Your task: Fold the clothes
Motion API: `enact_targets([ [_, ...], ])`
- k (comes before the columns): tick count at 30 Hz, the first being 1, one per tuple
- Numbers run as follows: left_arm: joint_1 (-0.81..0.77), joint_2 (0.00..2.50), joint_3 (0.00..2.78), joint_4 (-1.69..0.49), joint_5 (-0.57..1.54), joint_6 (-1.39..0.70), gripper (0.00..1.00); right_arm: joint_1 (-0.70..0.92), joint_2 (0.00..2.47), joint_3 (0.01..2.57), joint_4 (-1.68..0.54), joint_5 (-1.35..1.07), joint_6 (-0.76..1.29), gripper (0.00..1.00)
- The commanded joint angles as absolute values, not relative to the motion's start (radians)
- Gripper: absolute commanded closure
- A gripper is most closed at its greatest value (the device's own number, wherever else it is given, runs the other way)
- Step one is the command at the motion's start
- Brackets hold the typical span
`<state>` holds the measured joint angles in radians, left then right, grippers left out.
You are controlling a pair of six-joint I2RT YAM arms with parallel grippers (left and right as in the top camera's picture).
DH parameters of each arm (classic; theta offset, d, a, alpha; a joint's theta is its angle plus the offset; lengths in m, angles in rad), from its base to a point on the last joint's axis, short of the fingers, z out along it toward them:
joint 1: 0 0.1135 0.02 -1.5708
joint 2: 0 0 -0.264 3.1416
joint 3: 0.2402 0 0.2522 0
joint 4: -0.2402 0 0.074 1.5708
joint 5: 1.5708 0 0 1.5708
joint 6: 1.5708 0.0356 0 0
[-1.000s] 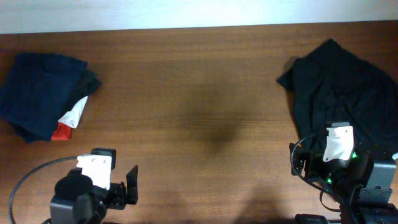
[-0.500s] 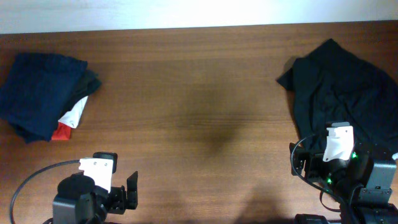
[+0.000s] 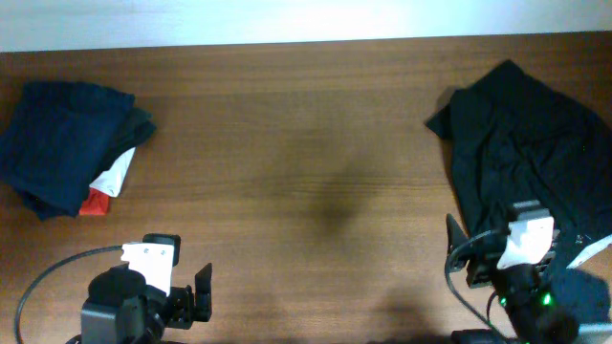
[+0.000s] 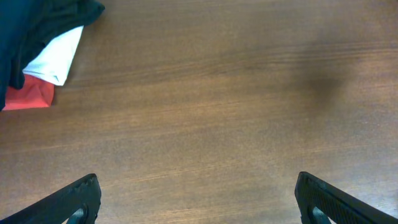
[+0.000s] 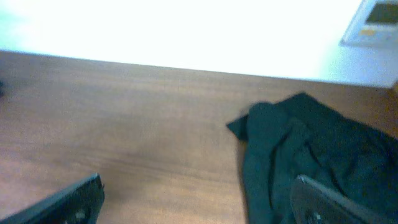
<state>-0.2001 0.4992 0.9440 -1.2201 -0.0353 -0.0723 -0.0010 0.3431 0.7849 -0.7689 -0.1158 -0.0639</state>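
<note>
A folded navy blue garment [image 3: 59,143] lies at the far left of the table, on top of a white and red cloth [image 3: 105,187]; its edge shows in the left wrist view [image 4: 37,25]. A crumpled black garment [image 3: 521,143] lies at the right; it also shows in the right wrist view [image 5: 311,155]. My left gripper [image 4: 198,199] is open and empty over bare wood near the front left. My right gripper [image 5: 196,199] is open and empty at the black garment's near left edge, its right finger over the cloth.
The brown wooden table [image 3: 306,143] meets a white wall at the back. A black cable [image 3: 38,282] loops beside the left arm. A white device [image 5: 376,18] hangs on the wall at the far right.
The left arm has drawn back a little toward the front edge. The right arm has risen a little and tilted, its view now blurred with motion.
</note>
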Motion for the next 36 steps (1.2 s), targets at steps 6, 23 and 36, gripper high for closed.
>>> enact_targets([
  [6, -0.203, 0.496, 0.941, -1.220, -0.049, -0.078, 0.01, 0.066, 0.027, 0.300, -0.271, -0.105, -0.070, 0.01],
  [23, -0.203, 0.496, 0.941, -1.220, -0.049, -0.079, 0.01, 0.031, 0.004, 0.006, -0.076, -0.033, -0.068, 0.01],
  [36, -0.203, 0.496, 0.941, -1.220, -0.049, -0.079, 0.01, 0.031, 0.004, 0.006, -0.076, -0.033, -0.068, 0.01],
])
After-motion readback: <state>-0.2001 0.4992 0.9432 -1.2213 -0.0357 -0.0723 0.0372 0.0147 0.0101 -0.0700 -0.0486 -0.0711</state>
